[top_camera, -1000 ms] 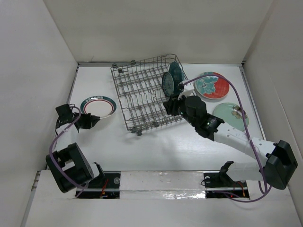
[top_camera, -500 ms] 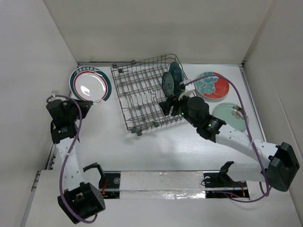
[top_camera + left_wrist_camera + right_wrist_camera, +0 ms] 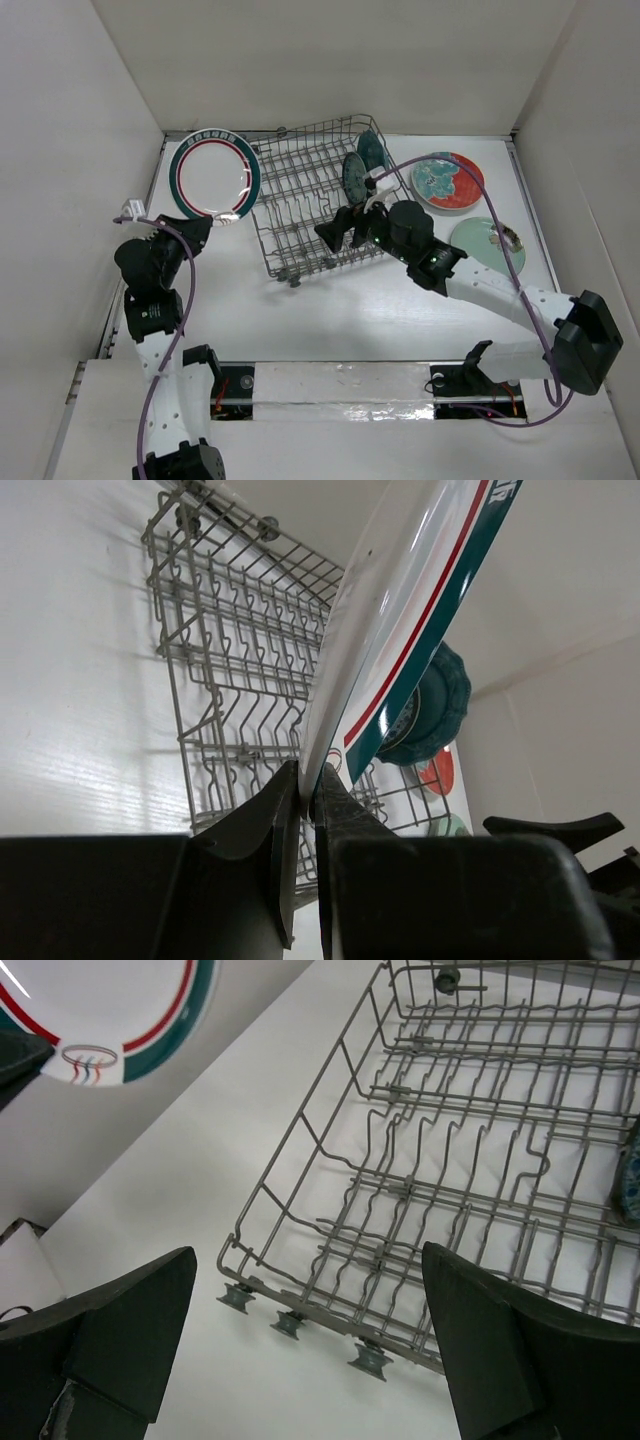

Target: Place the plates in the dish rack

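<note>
White arm links [image 3: 500, 296], black joints [image 3: 410, 228], thin purple cables [image 3: 522, 265].

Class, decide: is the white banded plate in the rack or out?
Out: the left gripper holds the plate raised beside the dish rack.

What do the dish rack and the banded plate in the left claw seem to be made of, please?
Dish rack: apparently grey metal wire, matte; thin bent rods and upright tines. White banded plate in the left claw: probably glazed ceramic; glossy highlights, teal-red rim band.
</note>
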`<state>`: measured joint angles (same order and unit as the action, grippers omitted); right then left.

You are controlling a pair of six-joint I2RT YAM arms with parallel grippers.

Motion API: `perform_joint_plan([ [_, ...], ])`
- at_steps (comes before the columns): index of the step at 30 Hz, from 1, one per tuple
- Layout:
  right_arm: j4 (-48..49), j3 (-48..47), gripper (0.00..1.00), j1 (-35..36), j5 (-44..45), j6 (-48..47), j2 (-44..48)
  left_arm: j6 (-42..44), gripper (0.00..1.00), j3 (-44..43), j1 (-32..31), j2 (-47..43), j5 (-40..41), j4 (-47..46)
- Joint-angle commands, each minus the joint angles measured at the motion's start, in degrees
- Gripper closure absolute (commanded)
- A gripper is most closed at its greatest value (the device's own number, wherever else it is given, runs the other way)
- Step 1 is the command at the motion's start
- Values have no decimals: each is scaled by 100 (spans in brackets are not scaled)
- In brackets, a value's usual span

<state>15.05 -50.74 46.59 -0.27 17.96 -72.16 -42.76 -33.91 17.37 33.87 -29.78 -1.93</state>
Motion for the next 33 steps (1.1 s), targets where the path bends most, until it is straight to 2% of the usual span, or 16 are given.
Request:
perform_joint_plan([
  [1, 393, -602, 0, 35, -394, 50, -271, 119, 100, 183, -5, -187, -54, -773],
  [8, 428, -1473, 0, -299, -859, 77, -1412, 101, 100, 876, -58, -434, -54, -1063],
  [19, 490, -2958, 0, -493, -2117, 41, -2855, 523, 100, 772, -980, -434, -54, -888],
  [22, 376, -3117, 0, -554, -2065, 50, -3014, 576, 100, 719, -1260, -416, -54, -905],
  [25, 665, -2986, 1, -616, -2178, 190, -2988, 629, 100, 640, -1455, -442, -54, -844],
  [28, 955, -2793, 7, -677, -2275, 261, -2918, 576, 100, 623, -1561, -434, -54, -879],
  [29, 1121, -2723, 20, -677, -2328, 270, -2866, 515, 100, 631, -1561, -442, -54, -948],
  [31, 1350, -2468, 38, -739, -2564, 401, -2786, 506, 100, 649, -1631, -442, -54, -984],
  [32, 1491, -2354, 63, -808, -2626, 463, -2734, 523, 100, 649, -1631, -442, -54, -923],
  [33, 1745, -2240, 77, -809, -2688, 533, -2620, 576, 100, 649, -1631, -425, -54, -871],
])
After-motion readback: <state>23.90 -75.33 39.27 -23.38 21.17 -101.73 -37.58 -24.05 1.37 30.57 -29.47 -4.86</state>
